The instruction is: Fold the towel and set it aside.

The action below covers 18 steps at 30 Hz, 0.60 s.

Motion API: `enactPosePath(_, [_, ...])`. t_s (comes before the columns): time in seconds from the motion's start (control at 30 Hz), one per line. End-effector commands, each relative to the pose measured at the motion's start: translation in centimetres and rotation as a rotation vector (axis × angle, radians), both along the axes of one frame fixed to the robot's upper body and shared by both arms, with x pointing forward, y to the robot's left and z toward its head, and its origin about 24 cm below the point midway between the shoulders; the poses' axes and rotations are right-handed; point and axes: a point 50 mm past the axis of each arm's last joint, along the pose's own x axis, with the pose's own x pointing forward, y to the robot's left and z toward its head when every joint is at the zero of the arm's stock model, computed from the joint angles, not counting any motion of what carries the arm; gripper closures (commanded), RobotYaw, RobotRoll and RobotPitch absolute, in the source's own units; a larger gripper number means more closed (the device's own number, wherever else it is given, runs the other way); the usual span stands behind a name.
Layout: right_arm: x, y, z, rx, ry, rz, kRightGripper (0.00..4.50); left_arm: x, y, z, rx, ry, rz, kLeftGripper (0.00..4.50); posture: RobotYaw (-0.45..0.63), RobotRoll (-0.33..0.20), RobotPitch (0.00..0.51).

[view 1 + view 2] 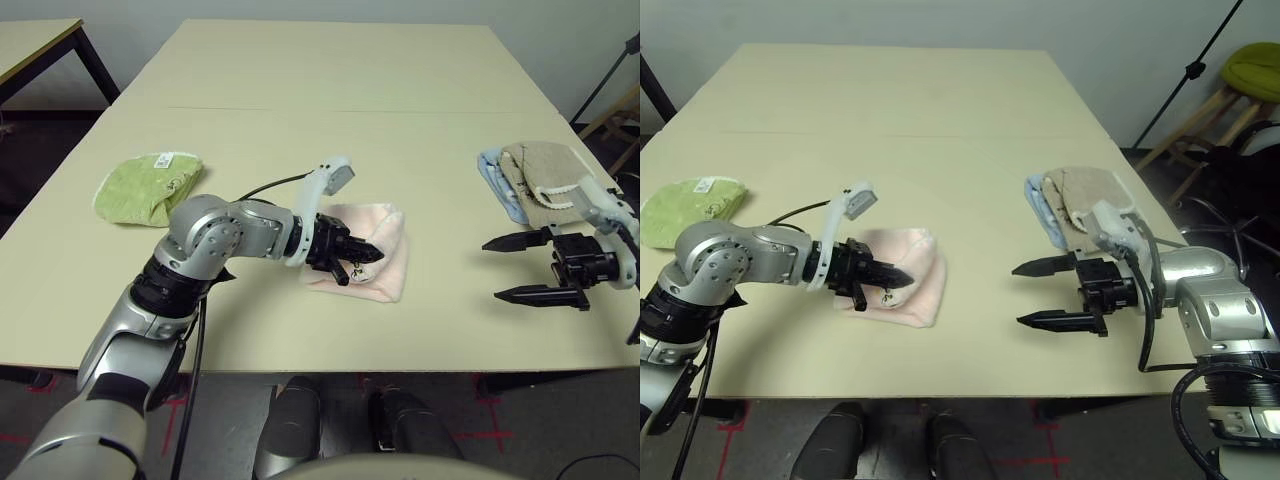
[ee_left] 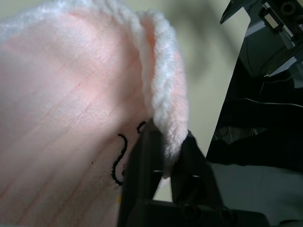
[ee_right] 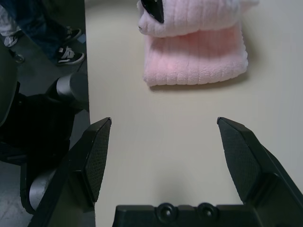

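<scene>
Pink terry: the towel (image 1: 372, 252) lies folded near the middle of the desk (image 1: 330, 120), close to its near edge, in 2 thick layers with a rounded fold along one side.
Hidden: the left pincer (image 1: 362, 258) covers part of the towel's top; the towel's far side is cut off in the right wrist view.
Hard to read: a small dark printed squiggle shows on the pink pile in the left wrist view, partly behind a black finger (image 2: 142, 175).
Left pincer: its 2 fingers pinch the white-edged rim of the towel's upper layer between them, only a narrow gap left.
Right pincer (image 1: 527, 268): spread wide and holding nothing, hovering over bare desk well to the right of the towel.
Green towel (image 1: 148, 186): crumpled at the left of the desk, apart from the pink one.
Beige and blue towels (image 1: 530, 180): stacked at the right, partly behind the right arm.
</scene>
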Motion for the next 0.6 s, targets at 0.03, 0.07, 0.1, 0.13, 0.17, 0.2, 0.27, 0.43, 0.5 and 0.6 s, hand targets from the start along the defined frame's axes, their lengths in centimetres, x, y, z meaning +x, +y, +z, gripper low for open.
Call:
enactPosePath(0.03, [0.1,0.1,0.2,-0.002,-0.009,0.001,0.00,0.1,-0.7,0.9,-0.046,-0.025,-0.020,2.48,0.16,0.000,0.156])
enactPosePath(0.07, [0.2,0.1,0.2,-0.003,-0.010,0.000,0.00,0.0,-0.9,1.6,-0.073,-0.032,-0.031,2.17,0.16,0.000,0.156])
enactPosePath(0.1, [0.2,0.1,0.2,-0.003,-0.010,0.000,0.00,-0.1,-0.9,2.1,-0.089,-0.037,-0.040,1.88,0.16,0.000,0.156])
enactPosePath(0.13, [0.3,0.2,0.2,-0.003,-0.011,-0.001,0.00,-0.2,-0.9,2.7,-0.105,-0.040,-0.046,1.53,0.16,0.000,0.156])
enactPosePath(0.17, [0.3,0.2,0.2,-0.003,-0.011,-0.001,0.00,-0.2,-0.9,3.0,-0.113,-0.040,-0.047,1.23,0.16,0.000,0.156])
enactPosePath(0.2, [0.4,0.2,0.3,0.003,-0.011,-0.003,0.00,-0.4,-0.6,3.6,-0.118,-0.046,-0.064,0.91,0.16,0.000,0.156])
enactPosePath(0.27, [0.6,0.3,0.4,0.015,-0.013,-0.010,0.00,-0.6,-0.2,4.3,-0.122,-0.058,-0.074,0.31,0.17,0.000,0.149])
enactPosePath(0.43, [1.8,1.2,1.0,0.081,-0.026,-0.096,0.00,0.0,4.3,5.0,-0.053,-0.111,0.084,0.02,0.18,0.000,0.146])
enactPosePath(0.5, [2.3,2.0,1.1,0.106,-0.029,-0.121,0.00,0.3,6.2,4.8,-0.042,-0.134,0.149,0.02,0.18,0.000,0.144])
enactPosePath(0.6, [2.8,3.7,1.3,0.159,-0.032,-0.142,0.00,0.6,8.5,4.1,0.009,-0.195,0.230,0.02,0.18,0.000,0.143])
